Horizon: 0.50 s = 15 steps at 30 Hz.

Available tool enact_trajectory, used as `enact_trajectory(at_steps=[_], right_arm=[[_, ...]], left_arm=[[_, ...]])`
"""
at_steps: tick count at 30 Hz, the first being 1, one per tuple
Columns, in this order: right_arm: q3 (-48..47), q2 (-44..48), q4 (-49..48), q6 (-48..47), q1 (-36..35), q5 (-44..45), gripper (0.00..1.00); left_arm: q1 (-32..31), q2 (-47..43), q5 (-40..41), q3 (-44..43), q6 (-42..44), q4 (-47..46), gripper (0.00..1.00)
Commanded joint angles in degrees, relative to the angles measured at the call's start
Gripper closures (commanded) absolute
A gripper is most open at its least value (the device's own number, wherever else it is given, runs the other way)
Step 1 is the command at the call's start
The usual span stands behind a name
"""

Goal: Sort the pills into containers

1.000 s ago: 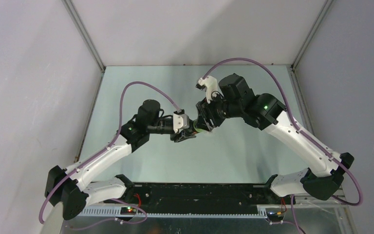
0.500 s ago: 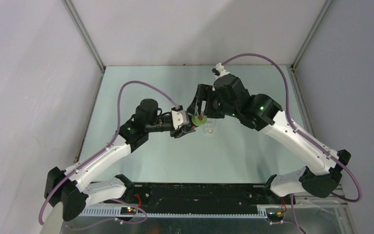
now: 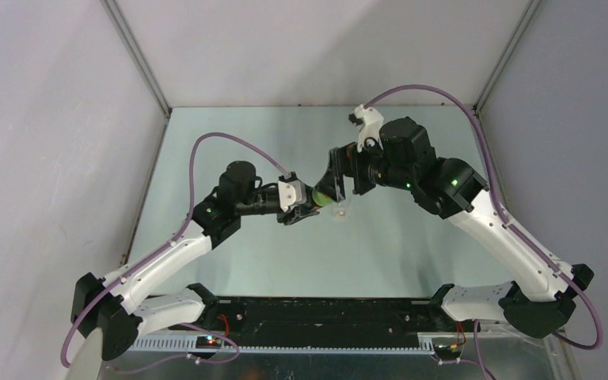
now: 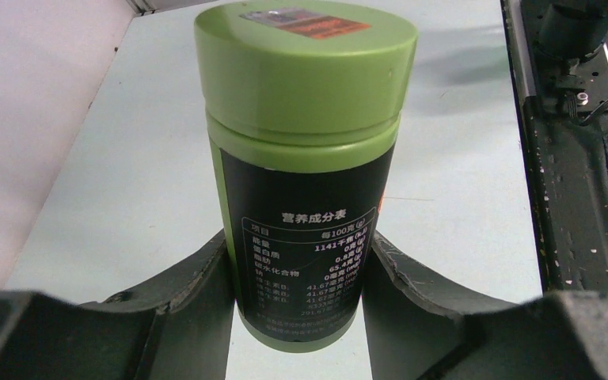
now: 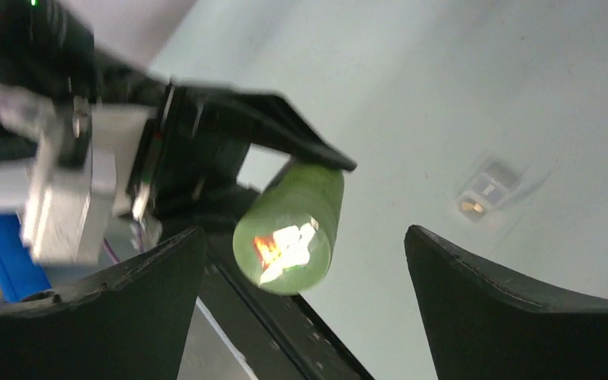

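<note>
Containers sit near green bottle (label reads 营养成分表) in left hand.

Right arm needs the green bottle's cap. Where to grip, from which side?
Take the cap by its round side wall, coming end-on along the axis of the green bottle. The left gripper clamps the labelled body near the base, leaving the cap free; the open right gripper faces its flat top.

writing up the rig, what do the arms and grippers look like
The left arm and right arm have white shells, black joints and a small green light each. A purple cable loops along each. The left gripper and right gripper have black wedge-shaped fingers with rough, worn edges.
</note>
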State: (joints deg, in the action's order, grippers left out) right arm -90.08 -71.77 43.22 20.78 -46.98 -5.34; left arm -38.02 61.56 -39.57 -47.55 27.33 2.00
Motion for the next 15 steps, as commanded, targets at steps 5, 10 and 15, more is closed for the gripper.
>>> enact_trajectory(at_steps=[5,10,15], right_arm=[[-2.36,0.27,13.69,-26.99,-1.26,-10.38,0.02],[-4.05,-2.39,13.04,-27.68,-2.92,-7.18,0.15],[-2.76,-2.23,4.61,-24.10,-4.58,-4.55,0.31]], left_arm=[[-0.10,-0.99,-3.33,-2.06,1.05,0.61,1.00],[-0.12,-0.20,-4.76,-2.74,1.10,1.61,1.00],[-0.12,0.21,-5.23,-3.02,1.15,2.06,1.00]])
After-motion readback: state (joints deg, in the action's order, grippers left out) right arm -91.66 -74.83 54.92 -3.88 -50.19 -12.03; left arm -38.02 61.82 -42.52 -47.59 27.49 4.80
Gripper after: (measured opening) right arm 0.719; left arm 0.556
